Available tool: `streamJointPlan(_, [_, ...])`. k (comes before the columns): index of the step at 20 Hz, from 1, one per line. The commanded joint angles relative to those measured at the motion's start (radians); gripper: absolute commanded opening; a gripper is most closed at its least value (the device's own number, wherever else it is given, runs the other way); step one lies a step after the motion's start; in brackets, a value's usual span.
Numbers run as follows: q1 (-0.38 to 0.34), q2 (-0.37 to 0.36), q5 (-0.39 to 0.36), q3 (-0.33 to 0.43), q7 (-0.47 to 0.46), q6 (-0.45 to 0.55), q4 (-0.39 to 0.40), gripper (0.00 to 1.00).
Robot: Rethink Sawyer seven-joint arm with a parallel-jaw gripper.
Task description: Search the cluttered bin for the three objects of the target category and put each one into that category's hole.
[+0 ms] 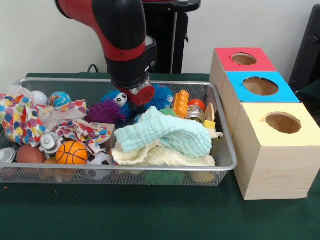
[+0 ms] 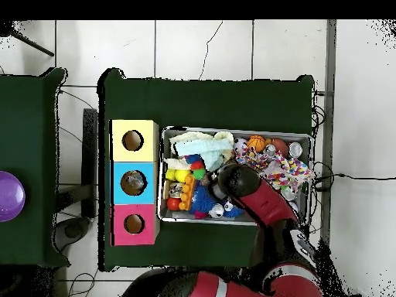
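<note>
The wire mesh bin (image 1: 226, 150) sits on the green table, full of toys and cloths. It also shows in the overhead view (image 2: 232, 130). A pale, crinkly see-through plastic item (image 1: 18, 91) lies at the bin's back left corner. Another see-through piece (image 1: 54, 116) lies between the polka-dot cloths. No third one shows. My arm reaches down into the bin's back middle, and the gripper (image 1: 136, 95) sits low over the blue fuzzy toy (image 1: 161, 96). The wrist hides its state. From overhead the arm covers the bin's middle (image 2: 236, 184).
Three wooden boxes with holes stand right of the bin: red (image 1: 260, 64), blue (image 1: 282, 92), yellow (image 1: 305, 132). Something pale shows in the blue box's hole (image 2: 134, 182). A mint cloth (image 1: 165, 132), a small basketball (image 1: 71, 152) and several balls fill the bin.
</note>
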Motion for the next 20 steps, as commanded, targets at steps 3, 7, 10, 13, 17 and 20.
streamJointPlan(3, [-0.034, 0.082, -0.028, 0.174, 0.037, 0.137, -0.043, 1.00])
streamJointPlan(7, [-0.057, 0.091, -0.041, 0.191, 0.017, 0.089, -0.022, 1.00])
streamJointPlan(10, [-0.079, 0.096, -0.069, 0.202, -0.013, 0.027, -0.007, 1.00])
streamJointPlan(13, [-0.095, 0.089, -0.100, 0.211, -0.030, -0.048, 0.015, 0.00])
streamJointPlan(17, [-0.126, 0.070, -0.113, 0.236, 0.002, -0.129, 0.078, 0.00])
streamJointPlan(20, [-0.142, 0.053, -0.126, 0.242, 0.022, -0.119, 0.110, 0.00])
